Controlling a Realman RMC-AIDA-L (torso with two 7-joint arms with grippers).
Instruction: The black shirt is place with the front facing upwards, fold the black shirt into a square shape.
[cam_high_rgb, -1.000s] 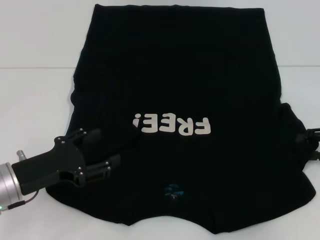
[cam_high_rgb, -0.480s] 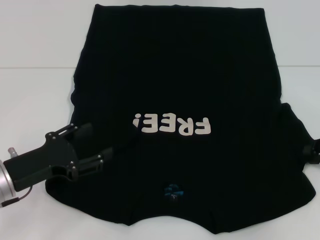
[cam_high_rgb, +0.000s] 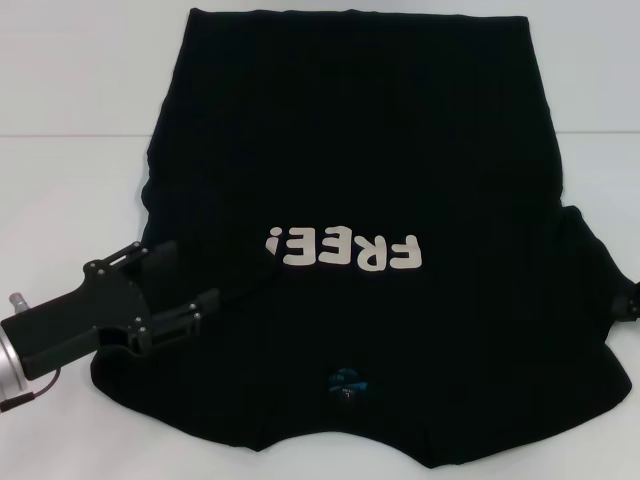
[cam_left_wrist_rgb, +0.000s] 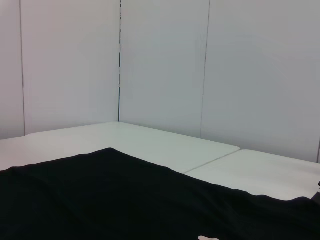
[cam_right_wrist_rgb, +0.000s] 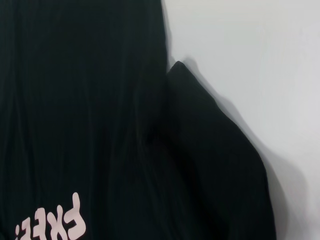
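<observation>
The black shirt (cam_high_rgb: 350, 170) lies spread flat on the white table (cam_high_rgb: 70, 190), front up, its "FREE!" lettering (cam_high_rgb: 342, 250) near the middle and the collar at the near edge. The left gripper (cam_high_rgb: 180, 290) reaches in low from the left, fingers spread apart over the shirt's left sleeve area. The right gripper (cam_high_rgb: 630, 300) barely shows at the right edge; whether it is open cannot be told.

Head view steeply down, both wrist views low, all sharing the black shirt (cam_high_rgb: 350, 150).

Matt black cloth shirt (cam_high_rgb: 360, 150) with smooth white lettering (cam_high_rgb: 345, 250) on a smooth, matt white table (cam_high_rgb: 70, 180).
</observation>
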